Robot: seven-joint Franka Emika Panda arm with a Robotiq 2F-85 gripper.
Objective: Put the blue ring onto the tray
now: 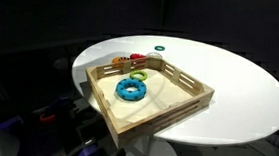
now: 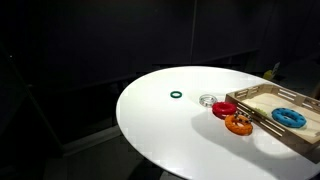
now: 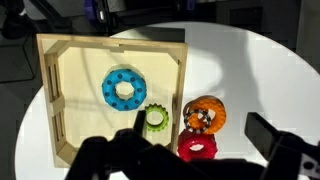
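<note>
The blue ring [image 3: 122, 89] lies flat inside the light-wood tray [image 3: 112, 40], near its middle; it shows in both exterior views [image 1: 131, 88] [image 2: 289, 117]. The tray [image 1: 200, 93] [image 2: 258, 97] stands on a round white table. My gripper [image 3: 197, 135] is open and empty. It hangs above the tray's right wall and the rings just outside it. Its dark fingers frame the bottom of the wrist view. It touches nothing.
A yellow-green ring [image 3: 155, 120] lies in the tray by the right wall. An orange ring [image 3: 204, 113] with a small beaded ring on it and a red ring [image 3: 197, 146] lie just outside. A thin dark-green ring [image 2: 176, 96] lies farther off on the table [image 1: 239, 86].
</note>
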